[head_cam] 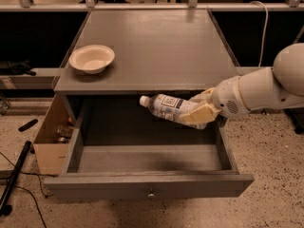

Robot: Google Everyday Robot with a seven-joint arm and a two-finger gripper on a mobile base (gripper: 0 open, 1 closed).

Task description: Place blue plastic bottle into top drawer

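The blue plastic bottle (167, 107) lies nearly level, white cap pointing left, held in the air over the open top drawer (147, 185). My gripper (202, 109) comes in from the right on a white arm and is shut on the bottle's base end with cream fingers (199, 114). The drawer is pulled out toward the camera; its grey inside shows no objects, and a small round knob (151, 193) sits on its front panel. The bottle hangs over the drawer's back right part, just under the tabletop's front edge.
A cream round bowl (91, 58) stands on the grey tabletop (156, 42) at the left. An open cardboard box (53, 135) with small items sits on the floor left of the drawer. A black rod (13, 177) lies on the speckled floor at far left.
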